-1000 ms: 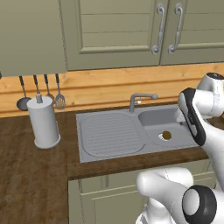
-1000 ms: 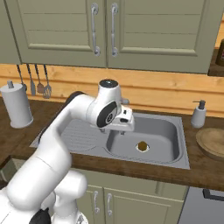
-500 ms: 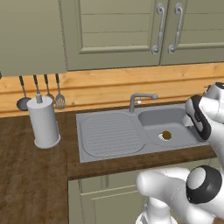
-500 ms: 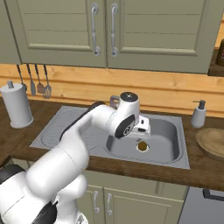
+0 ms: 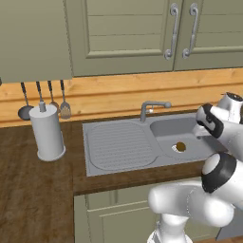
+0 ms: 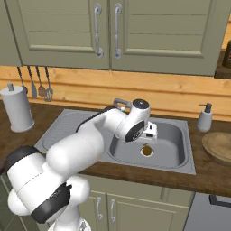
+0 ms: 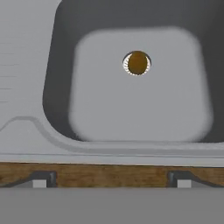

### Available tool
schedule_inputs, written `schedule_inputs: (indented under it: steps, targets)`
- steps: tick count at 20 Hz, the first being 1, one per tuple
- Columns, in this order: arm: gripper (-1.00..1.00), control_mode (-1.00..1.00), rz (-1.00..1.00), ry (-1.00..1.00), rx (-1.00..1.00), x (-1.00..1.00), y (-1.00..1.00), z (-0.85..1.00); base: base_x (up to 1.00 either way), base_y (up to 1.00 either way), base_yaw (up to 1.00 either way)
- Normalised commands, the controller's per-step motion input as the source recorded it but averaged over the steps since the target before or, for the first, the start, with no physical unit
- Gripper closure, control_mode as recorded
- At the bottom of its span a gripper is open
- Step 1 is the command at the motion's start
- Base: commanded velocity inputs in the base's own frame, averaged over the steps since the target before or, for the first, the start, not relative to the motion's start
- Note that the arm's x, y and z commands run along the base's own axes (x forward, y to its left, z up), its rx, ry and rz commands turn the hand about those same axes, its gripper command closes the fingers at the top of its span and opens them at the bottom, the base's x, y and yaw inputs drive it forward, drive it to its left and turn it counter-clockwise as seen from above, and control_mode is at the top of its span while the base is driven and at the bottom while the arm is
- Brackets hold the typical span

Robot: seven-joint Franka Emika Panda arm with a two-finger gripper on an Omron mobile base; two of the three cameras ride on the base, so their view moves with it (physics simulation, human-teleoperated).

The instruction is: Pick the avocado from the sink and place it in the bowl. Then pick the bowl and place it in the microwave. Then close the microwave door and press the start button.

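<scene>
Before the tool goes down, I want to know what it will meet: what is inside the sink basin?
Inside the sink basin lies one thing: the avocado, small and brownish, resting on the drain ring in the basin floor. The drain beneath it is covered. The open tool hangs above the sink's front rim.

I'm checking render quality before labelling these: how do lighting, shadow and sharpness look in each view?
Left base view: even, flat light, with no glare on the sink. Right base view: the basin's near wall is shaded, and the bowl is cut by the frame edge. Hand view: the basin walls are dark and blurred around a paler floor, while the avocado at the drain stays fairly sharp.
</scene>
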Motion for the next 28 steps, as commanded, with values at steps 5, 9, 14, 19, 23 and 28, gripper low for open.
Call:
schedule_inputs:
  steps: [5, 9, 14, 19, 23, 28]
  targets:
    - [-1.0, -1.0, 0.0, 0.0, 0.08, 0.24, 0.0, -0.44, 0.0, 0.0, 0.0]
    - [-1.0, -1.0, 0.0, 0.02, 0.0, 0.29, 0.0, -0.26, 0.0, 0.0, 0.0]
    - [-1.0, -1.0, 0.0, 0.02, 0.0, 0.35, 0.0, -0.35, 0.0, 0.0, 0.0]
    - [-1.0, -1.0, 0.0, 0.0, 0.0, 0.34, 0.0, -0.44, 0.0, 0.0, 0.0]
    - [-1.0, -1.0, 0.0, 0.0, 0.0, 0.38, 0.0, -0.32, 0.0, 0.0, 0.0]
    - [-1.0, -1.0, 0.0, 0.0, 0.0, 0.35, -0.01, -0.31, 0.0, 0.0, 0.0]
